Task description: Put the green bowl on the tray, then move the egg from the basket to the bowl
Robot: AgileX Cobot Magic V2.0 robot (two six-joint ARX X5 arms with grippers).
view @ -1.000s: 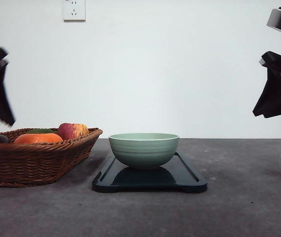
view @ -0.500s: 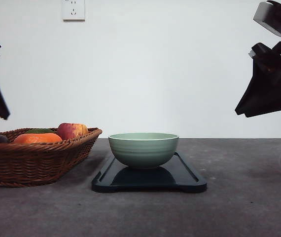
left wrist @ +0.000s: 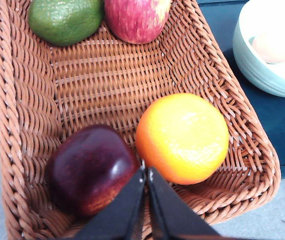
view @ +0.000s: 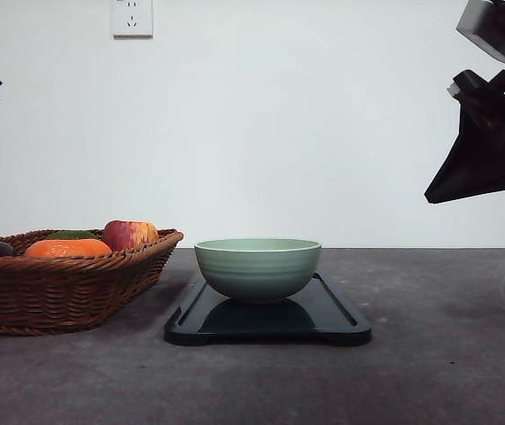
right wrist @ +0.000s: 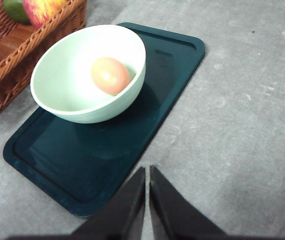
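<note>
Green bowl [right wrist: 90,75] sat on the tray [right wrist: 147,125] with the egg [right wrist: 110,75] inside, basket [view: 58,288] just beside on the tabletop; left tool [left wrist: 146,176] and right tool [right wrist: 146,175] both pinched closed, empty, raised

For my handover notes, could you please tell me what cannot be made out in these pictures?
- Egg: hidden in the front view by the green bowl wall.
- Basket: left part cut off by the front view's edge.
- Left gripper and right gripper: partly out of the front view.
</note>
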